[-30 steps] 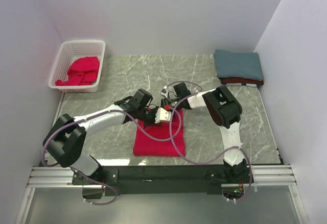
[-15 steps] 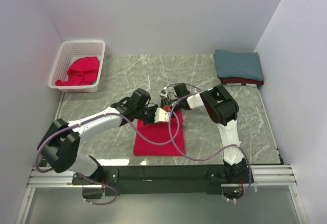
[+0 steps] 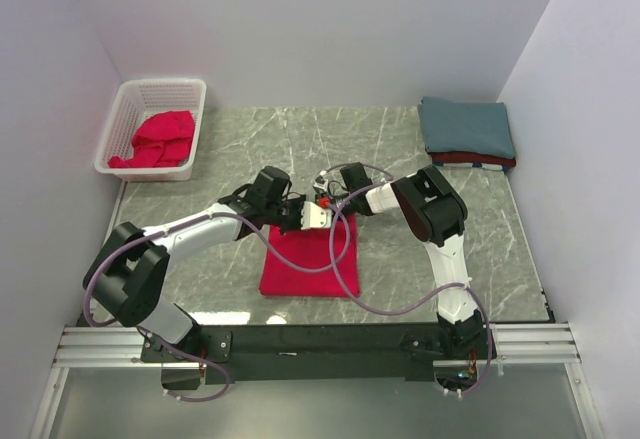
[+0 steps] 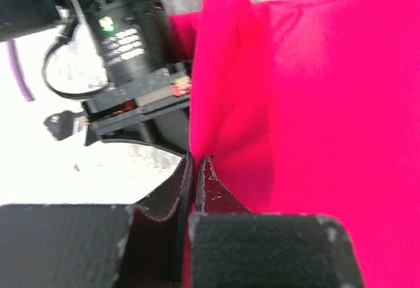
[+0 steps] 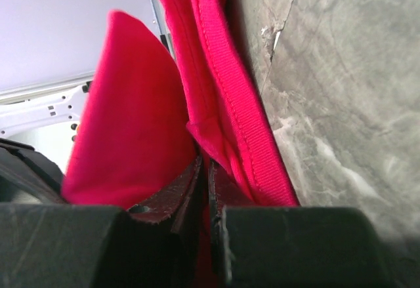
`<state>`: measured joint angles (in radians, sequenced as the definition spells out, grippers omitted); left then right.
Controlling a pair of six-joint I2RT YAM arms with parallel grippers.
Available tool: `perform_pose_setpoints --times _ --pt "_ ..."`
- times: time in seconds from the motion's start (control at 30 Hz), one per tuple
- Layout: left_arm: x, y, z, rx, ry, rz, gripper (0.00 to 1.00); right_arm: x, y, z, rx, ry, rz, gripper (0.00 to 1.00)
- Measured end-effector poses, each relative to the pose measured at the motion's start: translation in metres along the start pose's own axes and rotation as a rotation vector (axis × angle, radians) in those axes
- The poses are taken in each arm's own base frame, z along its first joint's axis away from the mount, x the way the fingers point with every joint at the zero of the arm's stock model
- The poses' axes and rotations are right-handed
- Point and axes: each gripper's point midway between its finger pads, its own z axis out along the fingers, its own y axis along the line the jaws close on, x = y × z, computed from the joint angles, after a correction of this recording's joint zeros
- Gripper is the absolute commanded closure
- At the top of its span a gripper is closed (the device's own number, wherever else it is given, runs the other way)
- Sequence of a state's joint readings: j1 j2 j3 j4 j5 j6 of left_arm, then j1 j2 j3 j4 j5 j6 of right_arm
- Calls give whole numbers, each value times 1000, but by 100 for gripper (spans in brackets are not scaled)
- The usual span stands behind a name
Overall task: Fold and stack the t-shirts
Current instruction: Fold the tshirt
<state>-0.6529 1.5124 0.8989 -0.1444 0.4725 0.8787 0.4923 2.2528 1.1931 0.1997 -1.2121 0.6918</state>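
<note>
– Shirt nearest to the arms, where is it?
– The bright red t-shirt (image 3: 305,267) lies folded on the marble surface (image 3: 210,284), near the middle.
– And the grippers?
– Both are at its far edge, close together. The left gripper (image 4: 195,170) is closed tightly on the red cloth. The right gripper (image 5: 205,176) also pinches a fold of it.
– Farther back?
– At the far right, a teal-blue t-shirt (image 3: 465,127) lies folded on a dark red t-shirt (image 3: 478,160). At the far left, a white lattice basket (image 3: 165,86) holds a crumpled red t-shirt (image 3: 158,139).

White-and-black arms (image 3: 190,231); purple cables (image 3: 337,259)
</note>
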Motion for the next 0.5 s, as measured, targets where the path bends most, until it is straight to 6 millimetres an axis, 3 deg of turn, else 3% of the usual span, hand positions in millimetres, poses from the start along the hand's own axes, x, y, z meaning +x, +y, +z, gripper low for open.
perform_pose_setpoints --times 0.33,0.5 --pt "-15 27 1 -99 -65 57 100 0 0 0 0 -1 1 86" --pt "-15 29 0 -128 -79 93 100 0 0 0 0 -1 1 86"
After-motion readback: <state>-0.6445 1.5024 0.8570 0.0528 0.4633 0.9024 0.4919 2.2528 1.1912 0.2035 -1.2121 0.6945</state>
